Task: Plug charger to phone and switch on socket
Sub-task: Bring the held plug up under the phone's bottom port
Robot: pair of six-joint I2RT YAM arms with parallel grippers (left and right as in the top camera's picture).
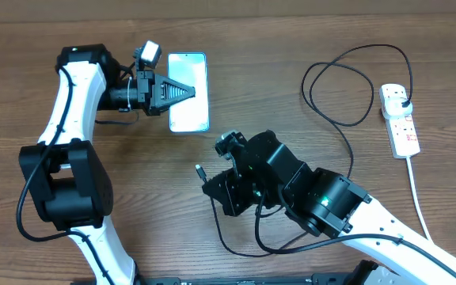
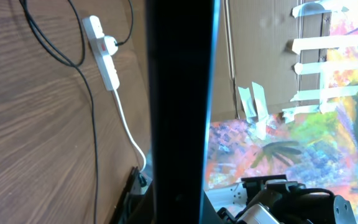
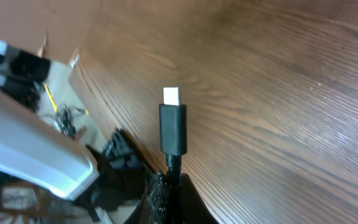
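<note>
the charger's connector point(image 3: 173, 127) stuck out bare from the right gripper point(image 1: 210, 184), whose jaws were pinched on the cable just behind it. its tip pointed up the table point(image 1: 291, 39) towards the phone point(image 1: 188, 116), which lay nearby, its long axis running away from the robot and its near short end facing the connector. the left gripper point(image 1: 188, 90) reached across the phone from the side, jaws pressed together, clamped on it as far as i could judge. the socket point(image 1: 400, 119) sat well apart on the right.
</note>
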